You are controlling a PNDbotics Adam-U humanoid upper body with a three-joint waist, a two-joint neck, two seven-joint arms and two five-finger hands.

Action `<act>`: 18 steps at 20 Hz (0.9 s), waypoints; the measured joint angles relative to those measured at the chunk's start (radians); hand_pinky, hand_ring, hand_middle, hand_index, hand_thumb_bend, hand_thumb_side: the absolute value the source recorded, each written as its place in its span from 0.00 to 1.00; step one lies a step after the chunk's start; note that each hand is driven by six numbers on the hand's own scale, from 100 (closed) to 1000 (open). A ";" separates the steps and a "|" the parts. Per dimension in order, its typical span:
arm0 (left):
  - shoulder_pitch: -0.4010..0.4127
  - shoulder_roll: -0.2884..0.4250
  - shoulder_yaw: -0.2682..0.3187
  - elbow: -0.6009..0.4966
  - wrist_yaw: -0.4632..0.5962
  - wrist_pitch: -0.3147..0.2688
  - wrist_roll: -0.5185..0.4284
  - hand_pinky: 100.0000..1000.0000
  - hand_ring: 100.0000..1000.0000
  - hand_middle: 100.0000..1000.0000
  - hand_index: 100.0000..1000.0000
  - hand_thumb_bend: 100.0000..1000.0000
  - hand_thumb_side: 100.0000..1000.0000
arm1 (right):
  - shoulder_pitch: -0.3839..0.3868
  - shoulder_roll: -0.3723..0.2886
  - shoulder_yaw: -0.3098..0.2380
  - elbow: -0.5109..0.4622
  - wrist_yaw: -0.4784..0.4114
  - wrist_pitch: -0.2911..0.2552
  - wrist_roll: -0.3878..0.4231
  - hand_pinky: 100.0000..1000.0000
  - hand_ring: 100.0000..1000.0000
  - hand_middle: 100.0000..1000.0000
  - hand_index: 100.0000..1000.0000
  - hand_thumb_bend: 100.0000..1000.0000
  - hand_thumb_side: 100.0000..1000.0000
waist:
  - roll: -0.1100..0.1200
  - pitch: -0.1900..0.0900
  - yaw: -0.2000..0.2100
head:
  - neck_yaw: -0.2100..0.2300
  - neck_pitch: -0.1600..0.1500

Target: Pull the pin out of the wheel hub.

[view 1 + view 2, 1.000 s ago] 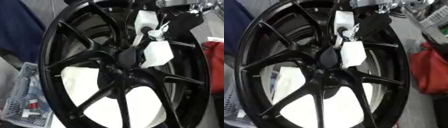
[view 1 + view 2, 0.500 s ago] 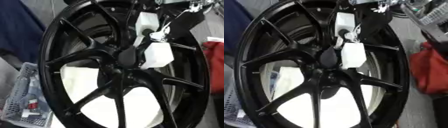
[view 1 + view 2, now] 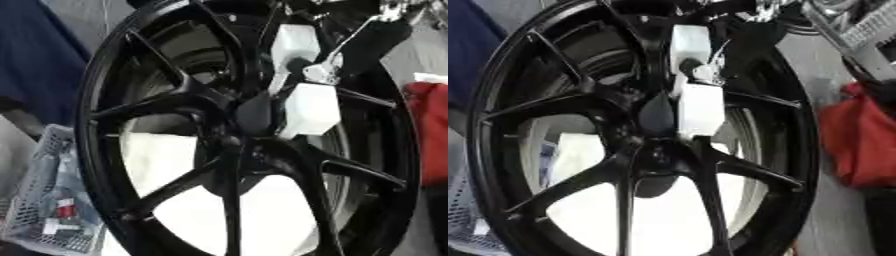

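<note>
Slightly lifted, hand (image 3: 376,37); both eyes show basket (image 3: 52,210).

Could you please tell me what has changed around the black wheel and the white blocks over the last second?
Very little. The right hand, dark and reaching in from the upper right, remains at the small silver metal piece between the two white blocks; that piece appears to have edged slightly up and right. Whether its fingers hold anything cannot be seen. The black spoked wheel hub turned slightly clockwise; the grey mesh basket and red cloth stayed put.
</note>
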 measured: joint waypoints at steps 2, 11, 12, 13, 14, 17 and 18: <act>0.000 0.000 0.000 0.000 0.000 0.000 0.000 0.93 0.49 0.60 0.77 0.07 0.99 | 0.006 0.000 -0.003 -0.005 -0.014 0.012 -0.020 0.52 0.22 0.21 0.49 0.00 0.09 | 0.000 0.000 0.000 | -0.001 0.000; 0.000 0.000 0.000 0.001 0.000 0.000 0.000 0.94 0.49 0.60 0.77 0.07 0.99 | 0.010 -0.007 -0.012 -0.028 -0.096 0.056 -0.060 0.49 0.18 0.20 0.48 0.00 0.00 | -0.002 0.000 -0.004 | -0.003 0.001; 0.000 0.000 0.000 0.001 0.000 0.000 0.000 0.94 0.49 0.60 0.77 0.07 0.99 | 0.010 -0.007 -0.012 -0.029 -0.101 0.057 -0.060 0.49 0.17 0.20 0.47 0.00 0.00 | -0.003 -0.001 -0.005 | -0.004 0.001; 0.000 0.000 0.000 0.001 0.000 0.000 0.000 0.94 0.49 0.60 0.77 0.07 0.99 | 0.010 -0.007 -0.012 -0.030 -0.108 0.058 -0.059 0.49 0.16 0.20 0.47 0.00 0.00 | -0.004 -0.001 -0.005 | -0.004 0.001; 0.000 0.000 0.000 0.001 0.000 0.000 0.000 0.94 0.49 0.60 0.77 0.07 0.99 | 0.010 -0.007 -0.012 -0.031 -0.117 0.058 -0.059 0.48 0.16 0.20 0.47 0.00 0.00 | -0.005 -0.001 -0.005 | -0.004 0.001; 0.000 0.000 0.001 0.001 0.000 0.000 0.000 0.95 0.49 0.60 0.76 0.07 0.99 | 0.010 -0.008 -0.012 -0.031 -0.139 0.058 -0.067 0.47 0.14 0.18 0.45 0.00 0.00 | -0.005 -0.001 -0.004 | -0.005 0.001; 0.000 0.000 0.001 0.001 0.000 0.000 0.000 0.95 0.49 0.60 0.76 0.07 0.99 | 0.010 -0.008 -0.012 -0.031 -0.146 0.057 -0.071 0.48 0.14 0.18 0.45 0.00 0.00 | -0.005 -0.002 -0.003 | -0.005 0.001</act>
